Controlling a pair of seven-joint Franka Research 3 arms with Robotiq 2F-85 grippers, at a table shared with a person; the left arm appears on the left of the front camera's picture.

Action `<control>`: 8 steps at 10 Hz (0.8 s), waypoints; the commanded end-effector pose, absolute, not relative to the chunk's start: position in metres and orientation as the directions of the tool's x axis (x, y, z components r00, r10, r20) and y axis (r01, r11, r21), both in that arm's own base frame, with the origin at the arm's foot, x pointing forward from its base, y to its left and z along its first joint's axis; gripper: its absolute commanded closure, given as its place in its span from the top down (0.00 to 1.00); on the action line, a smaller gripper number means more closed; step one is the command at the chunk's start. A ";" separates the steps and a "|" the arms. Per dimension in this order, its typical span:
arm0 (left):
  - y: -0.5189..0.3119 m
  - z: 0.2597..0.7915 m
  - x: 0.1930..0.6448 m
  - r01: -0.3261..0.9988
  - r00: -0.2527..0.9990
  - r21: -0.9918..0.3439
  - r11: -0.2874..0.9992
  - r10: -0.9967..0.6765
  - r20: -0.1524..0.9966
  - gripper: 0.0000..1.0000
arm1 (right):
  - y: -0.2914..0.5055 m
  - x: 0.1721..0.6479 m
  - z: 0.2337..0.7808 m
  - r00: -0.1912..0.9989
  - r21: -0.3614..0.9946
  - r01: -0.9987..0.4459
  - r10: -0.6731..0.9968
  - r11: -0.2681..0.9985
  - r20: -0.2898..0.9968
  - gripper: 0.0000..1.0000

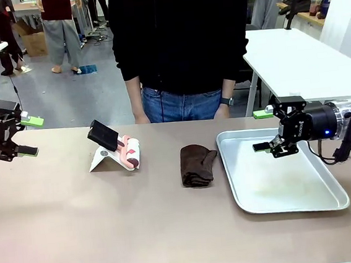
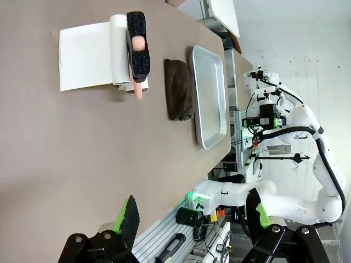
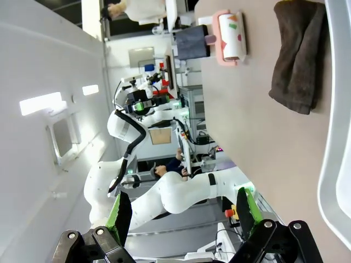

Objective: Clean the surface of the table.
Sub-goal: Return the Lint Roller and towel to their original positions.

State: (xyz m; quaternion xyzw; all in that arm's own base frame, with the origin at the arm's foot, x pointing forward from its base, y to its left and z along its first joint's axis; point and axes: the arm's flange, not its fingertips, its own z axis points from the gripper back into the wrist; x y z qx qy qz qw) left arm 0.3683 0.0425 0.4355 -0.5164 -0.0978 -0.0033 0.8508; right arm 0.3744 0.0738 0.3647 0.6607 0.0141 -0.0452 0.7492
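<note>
The taupe table [image 1: 110, 225] spans the front view. On it lie a folded dark brown cloth [image 1: 197, 164] at the middle and a pink-patterned roller with a black handle [image 1: 115, 146] on a white sheet to its left. My left gripper [image 1: 30, 137] hovers open at the table's far left edge, holding nothing. Above the silver tray [image 1: 280, 186], my right gripper [image 1: 262, 131] is open and holds nothing. The left wrist view looks along the table [image 2: 66, 153] past its open gripper [image 2: 192, 216] to the roller [image 2: 131, 49] and cloth [image 2: 178, 89]. The right wrist gripper [image 3: 184, 211] is open, the cloth [image 3: 299, 55] ahead.
A person [image 1: 179, 38] in a dark top stands at the far edge, hands down. A glossy white table [image 1: 299, 57] stands at the back right. The tray [image 2: 208, 93] lies to the right of the cloth, and its rim [image 3: 337, 164] edges the right wrist view.
</note>
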 end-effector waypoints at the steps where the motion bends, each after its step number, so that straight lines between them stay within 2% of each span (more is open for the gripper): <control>1: 0.044 0.435 0.363 0.104 0.982 -0.877 0.469 0.090 0.164 1.00 | 0.075 0.374 0.368 0.996 0.989 0.081 -0.046 0.123 -0.076 1.00; 8: 0.044 0.435 0.363 0.104 0.982 -0.877 0.469 0.090 0.164 1.00 | 0.075 0.374 0.368 0.996 0.989 0.081 -0.046 0.123 -0.076 1.00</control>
